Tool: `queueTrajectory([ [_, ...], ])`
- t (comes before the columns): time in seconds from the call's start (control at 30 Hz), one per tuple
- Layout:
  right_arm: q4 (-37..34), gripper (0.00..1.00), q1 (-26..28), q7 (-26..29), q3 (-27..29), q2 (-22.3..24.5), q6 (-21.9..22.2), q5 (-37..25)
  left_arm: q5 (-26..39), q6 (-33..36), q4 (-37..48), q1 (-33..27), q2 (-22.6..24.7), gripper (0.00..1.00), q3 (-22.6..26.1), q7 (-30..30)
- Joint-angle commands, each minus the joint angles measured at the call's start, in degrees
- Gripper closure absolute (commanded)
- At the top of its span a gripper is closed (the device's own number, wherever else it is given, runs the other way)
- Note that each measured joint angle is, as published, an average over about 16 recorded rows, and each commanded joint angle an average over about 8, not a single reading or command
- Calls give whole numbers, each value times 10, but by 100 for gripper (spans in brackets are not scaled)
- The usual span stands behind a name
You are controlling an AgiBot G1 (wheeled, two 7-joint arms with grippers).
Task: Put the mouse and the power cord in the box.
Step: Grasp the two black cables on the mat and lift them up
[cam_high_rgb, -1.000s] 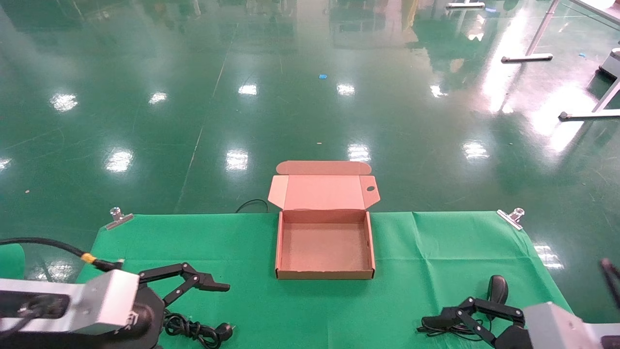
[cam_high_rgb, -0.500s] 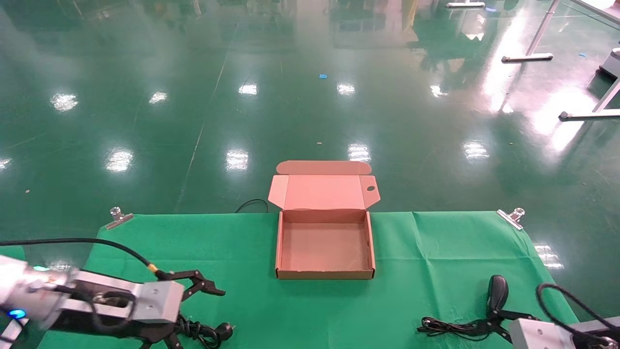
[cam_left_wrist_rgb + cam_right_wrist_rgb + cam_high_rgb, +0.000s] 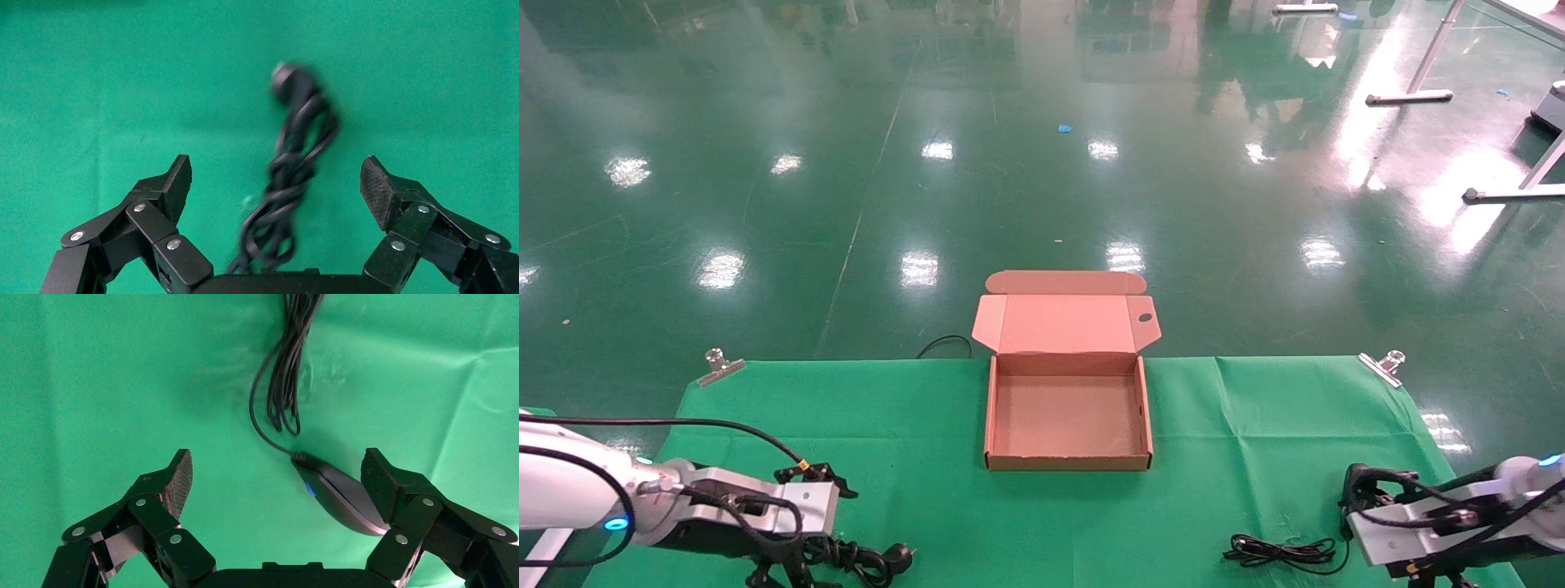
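While both hands gape over the green cloth [image 3: 911, 425], glossy green floor [image 3: 1042, 163] stretches beyond.

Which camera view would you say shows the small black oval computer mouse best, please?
The right wrist view: the small black oval computer mouse lies on the green cloth between the open right hand fingers, its thin cable visible. The head view shows that cable and part of the mouse; the arm hides the rest. The left wrist view shows none of it.

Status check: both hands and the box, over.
Left hand open over power cord. Right hand open, mouse by one finger. Box open, empty. Nothing in the way.
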Motion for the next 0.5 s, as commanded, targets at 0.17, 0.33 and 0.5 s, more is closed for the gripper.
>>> queueTrajectory([
  [0.17, -61, 0, 1, -40, -8, -45, 54, -16, 16, -66, 52, -2, 16, 0, 6, 23],
  [0.33, -96, 0, -3, -61, -6, -69, 78, -13, 19, -91, 77, 1, 22, 0, 7, 35],
  [0.5, -120, 0, -4, -78, -3, -85, 97, -11, 18, -92, 91, 3, 27, 0, 6, 47],
])
